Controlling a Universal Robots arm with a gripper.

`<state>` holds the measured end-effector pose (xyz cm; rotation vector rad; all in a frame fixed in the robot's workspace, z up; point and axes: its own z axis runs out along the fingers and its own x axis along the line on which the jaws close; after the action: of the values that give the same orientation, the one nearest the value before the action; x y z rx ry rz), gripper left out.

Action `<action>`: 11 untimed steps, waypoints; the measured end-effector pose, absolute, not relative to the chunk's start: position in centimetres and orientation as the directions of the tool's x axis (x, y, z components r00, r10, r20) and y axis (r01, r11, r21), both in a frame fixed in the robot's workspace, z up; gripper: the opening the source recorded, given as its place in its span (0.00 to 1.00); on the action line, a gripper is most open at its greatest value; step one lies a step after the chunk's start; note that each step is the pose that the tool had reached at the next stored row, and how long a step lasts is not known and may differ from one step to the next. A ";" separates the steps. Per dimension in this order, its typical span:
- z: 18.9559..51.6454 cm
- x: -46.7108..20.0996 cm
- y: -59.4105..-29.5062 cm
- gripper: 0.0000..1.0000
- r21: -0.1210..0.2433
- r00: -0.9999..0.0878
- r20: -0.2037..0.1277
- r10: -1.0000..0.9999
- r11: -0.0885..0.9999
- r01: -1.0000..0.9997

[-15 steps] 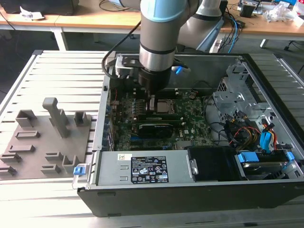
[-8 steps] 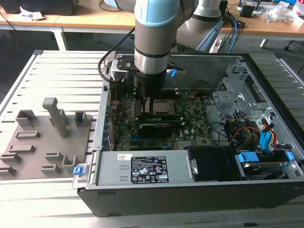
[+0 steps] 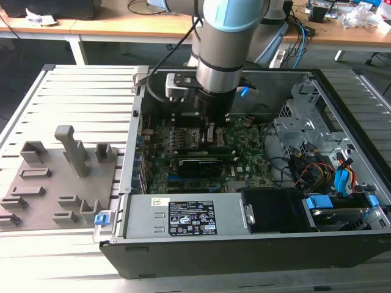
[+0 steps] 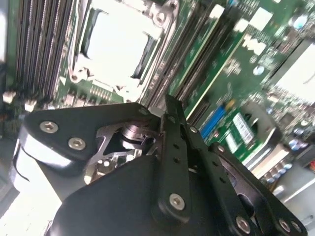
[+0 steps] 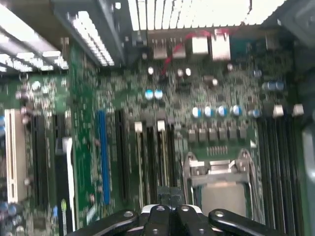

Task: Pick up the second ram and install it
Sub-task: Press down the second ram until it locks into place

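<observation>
The open black metal computer case (image 3: 256, 244) is lying on a slatted grey table (image 3: 79, 97). The grey-and-blue robot arm (image 3: 226, 43) is reaching straight down into it. The large green motherboard (image 3: 250, 165) is covering the case floor. A grey moulded fixture tray (image 3: 36, 183) is sitting outside the case, at the exterior view's left. The black gripper (image 3: 211, 129) is hanging low over the memory slots, just beside the silver square CPU socket (image 5: 221, 182). It cannot be told whether its jaws are apart or clamping anything. In the first wrist view, the second ram (image 5: 161, 157), a thin stick, appears to be standing in a white-clipped slot directly under the gripper (image 5: 168, 194).
</observation>
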<state>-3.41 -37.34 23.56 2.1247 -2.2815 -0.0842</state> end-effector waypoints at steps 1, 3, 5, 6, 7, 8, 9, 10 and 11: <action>23.8 -3.3 -37.3 0.11 0.055 -0.072 -0.020 -0.997 0.070 -0.996; 25.4 -3.3 -37.2 0.11 0.055 -0.071 -0.020 -0.997 0.070 -0.996; 27.4 -3.3 -37.2 0.11 0.055 -0.072 -0.020 -0.997 0.070 -0.996; 28.1 -3.3 -37.2 0.11 0.055 -0.072 -0.020 -0.997 0.070 -0.996; 28.4 -3.3 -37.2 0.11 0.055 -0.072 -0.020 -0.997 0.070 -0.996; 28.4 -3.3 -37.2 0.11 0.055 -0.072 -0.020 -0.997 0.070 -0.996; 28.4 -3.3 -37.2 0.11 0.055 -0.072 -0.021 -0.997 0.070 -0.996; 28.5 -3.3 -37.2 0.11 0.055 -0.072 -0.020 -0.997 0.070 -0.996; 28.5 -3.3 -37.2 0.11 0.055 -0.072 -0.020 -0.997 0.070 -0.996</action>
<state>-3.29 -37.21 28.49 2.1249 -2.2816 -0.0844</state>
